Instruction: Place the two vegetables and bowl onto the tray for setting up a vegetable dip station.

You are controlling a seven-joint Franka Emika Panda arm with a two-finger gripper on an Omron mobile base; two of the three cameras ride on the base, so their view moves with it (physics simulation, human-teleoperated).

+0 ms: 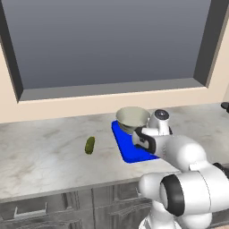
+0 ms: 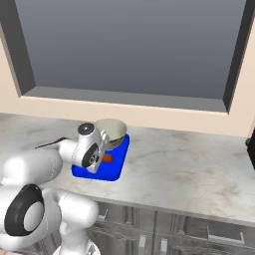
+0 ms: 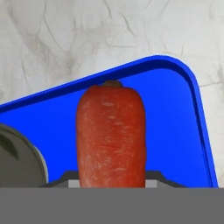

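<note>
The orange-red carrot (image 3: 110, 135) is clamped between my gripper's (image 3: 111, 181) two fingers, held just over the near part of the blue tray (image 3: 175, 131). From the right base view the carrot (image 2: 107, 158) pokes out of the gripper (image 2: 104, 159) above the tray (image 2: 107, 174). The grey-green bowl (image 1: 132, 117) stands on the tray's far end (image 1: 127, 152), and its rim shows at the hand view's lower left (image 3: 17, 162). The dark green cucumber (image 1: 90, 145) lies on the counter to the left of the tray, apart from it.
The marble counter (image 1: 40, 152) stretches wide to both sides of the tray, under a large window (image 1: 112, 40). Grey drawers (image 1: 31, 210) sit below the counter's front edge. A dark object (image 2: 250, 144) stands at the counter's far right.
</note>
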